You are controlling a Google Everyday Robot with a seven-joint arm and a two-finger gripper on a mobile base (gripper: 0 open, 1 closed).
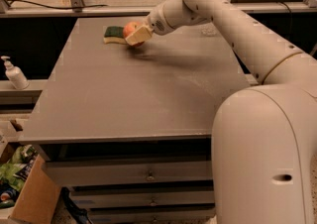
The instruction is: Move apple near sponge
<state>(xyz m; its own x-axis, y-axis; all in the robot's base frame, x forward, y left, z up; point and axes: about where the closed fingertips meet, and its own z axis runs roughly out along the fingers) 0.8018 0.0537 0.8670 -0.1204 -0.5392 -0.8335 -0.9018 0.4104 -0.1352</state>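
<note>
The red-orange apple point(131, 29) sits between the fingers of my gripper point(134, 33) at the far left part of the grey table point(138, 94). The gripper is shut on the apple and holds it at or just above the tabletop. The sponge point(114, 34), dark green on top with a yellow body, lies flat right next to the apple on its left. Whether the apple touches the sponge I cannot tell. My white arm point(223, 15) reaches in from the right.
A soap dispenser bottle point(14, 73) stands on a ledge to the left of the table. A cardboard box point(27, 198) with items sits on the floor at lower left. Drawers point(148, 173) are under the table. My robot's body point(267, 153) fills the lower right.
</note>
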